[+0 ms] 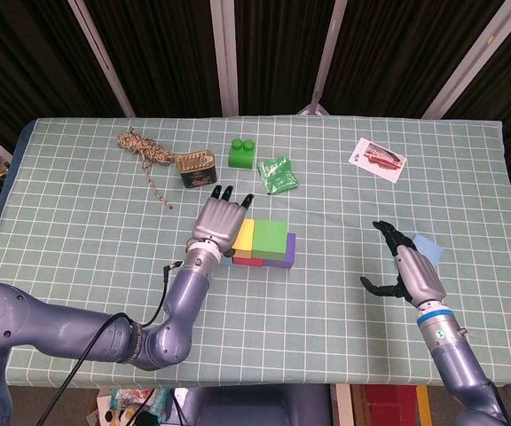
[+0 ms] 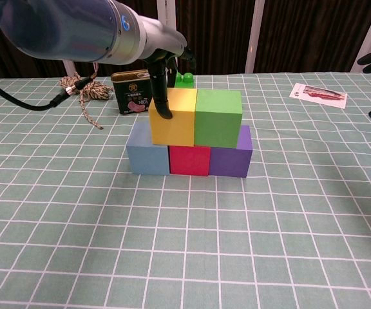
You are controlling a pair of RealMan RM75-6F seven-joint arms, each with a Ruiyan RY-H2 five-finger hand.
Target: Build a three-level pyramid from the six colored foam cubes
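Note:
A blue cube [image 2: 147, 156], a red cube [image 2: 189, 159] and a purple cube [image 2: 229, 161] form a row on the table. On top of them a yellow cube [image 2: 172, 119] and a green cube [image 2: 218, 119] stand side by side, touching. My left hand [image 1: 218, 217] lies over the row's left end, its fingers [image 2: 163, 103] spread and pressing on the yellow cube's left front edge. A light blue cube [image 1: 427, 246] lies far to the right, just beyond my right hand [image 1: 411, 271], which hovers open and holds nothing.
Behind the stack stand a tin can [image 1: 196, 169], a green toy brick [image 1: 242, 153] and a green packet [image 1: 278, 174]. A coil of rope [image 1: 145, 149] lies at the back left and a printed card [image 1: 378, 160] at the back right.

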